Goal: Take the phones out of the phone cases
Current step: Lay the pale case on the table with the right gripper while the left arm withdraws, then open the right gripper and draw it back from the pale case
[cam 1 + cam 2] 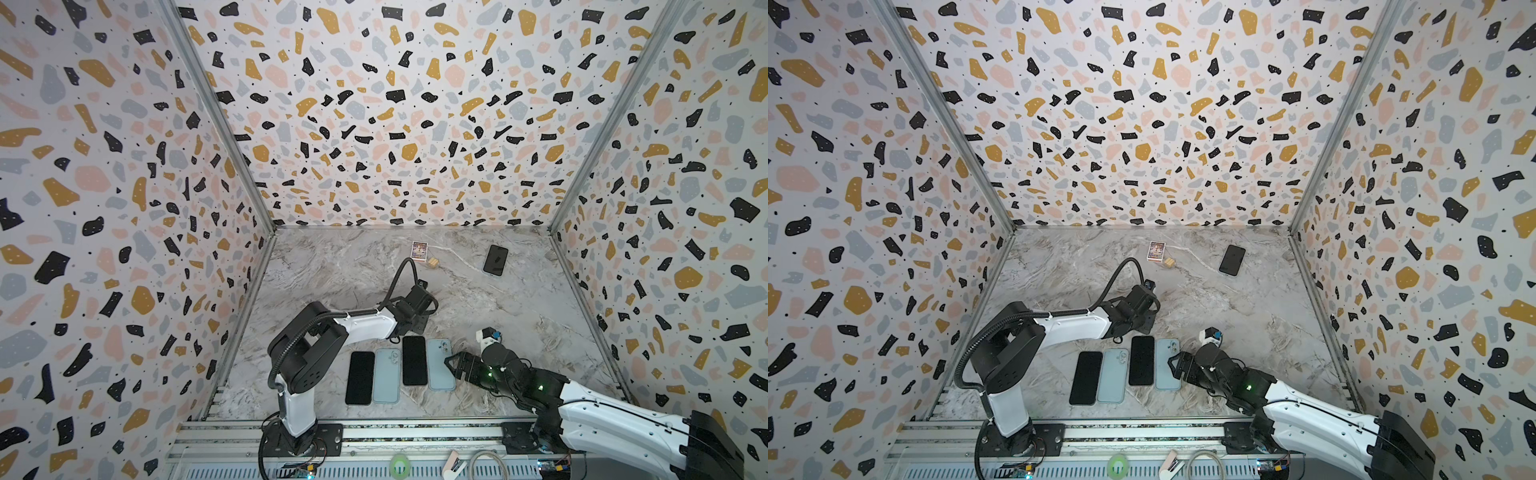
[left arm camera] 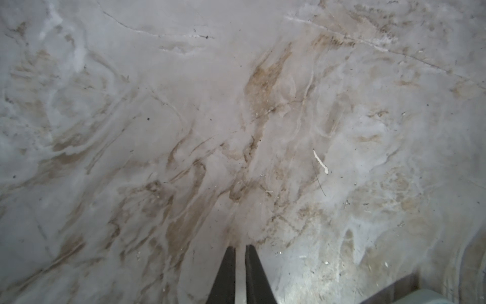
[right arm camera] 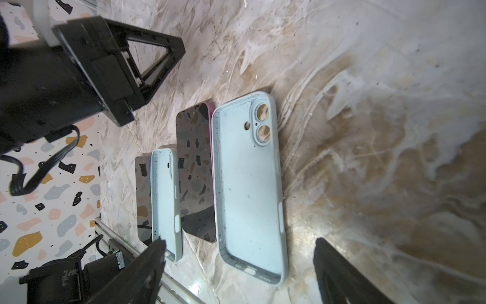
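I am looking at four things lying in a row near the middle of the front edge of the surface [image 1: 332, 282]. The end case [image 3: 249, 184], the one nearest the right edge, is lying open side up with nothing in it. It is pale blue and soft-looking, with round corners and a raised lip all the way round. Little dark specks are sitting inside it. It has two big round holes and one small hole, and the marble is showing through them.

Just beside it the pink-edged phone [image 3: 194, 168] is lying flat. Its dark glass is shining like a mirror and showing the spotted wall. Next the other blue case [image 3: 164, 194] is lying, and then the other black phone [image 3: 143, 200], last in the row.

The right gripper [image 3: 238, 243] is hanging by the end case with its two black fingers spread wide, pinching nothing. The left gripper [image 2: 240, 248] is pointing down at bare marble just behind the row. Its fingers are pressed together with only a thin slit between them, and nothing is in it.

The surface is looking like grey and brown marble, swirly and a bit scratched.

Near the back right corner a far phone [image 1: 496, 260] is lying dark and flat. I cannot tell if it is sitting in a case. Near the middle of the back edge a small picture card [image 1: 419, 250] is lying just beside a little wooden block [image 1: 433, 262]. The card's print is too small for me to read.
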